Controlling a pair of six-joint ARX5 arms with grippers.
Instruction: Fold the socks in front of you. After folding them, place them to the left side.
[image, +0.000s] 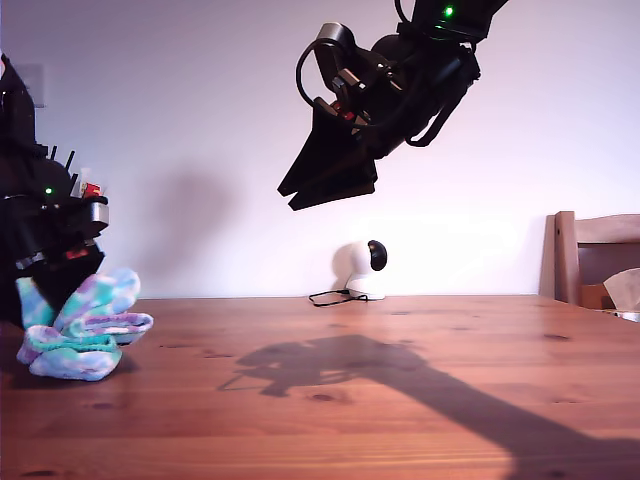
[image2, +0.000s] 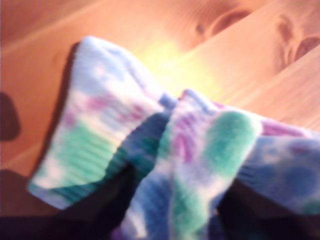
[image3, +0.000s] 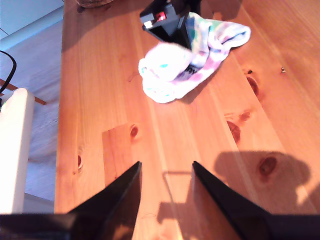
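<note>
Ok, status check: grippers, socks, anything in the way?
My first gripper down at the socks, jaws hidden by fabric. My second gripper raised, jaws open, empty. Socks bundled on the table, exterior view's left. Nothing in the way.

Socks (image: 82, 335): ribbed knit, tie-dyed teal/purple/white w/ black lettering. Bunched into loose folded bundle on wooden tabletop, far left of exterior view; cuff ends stick upward, lower part resting on wood

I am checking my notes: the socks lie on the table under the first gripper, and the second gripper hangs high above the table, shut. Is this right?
Not quite: my second gripper is open, as the second wrist view shows, with bare table between its jaws. The socks are under my first gripper.
</note>
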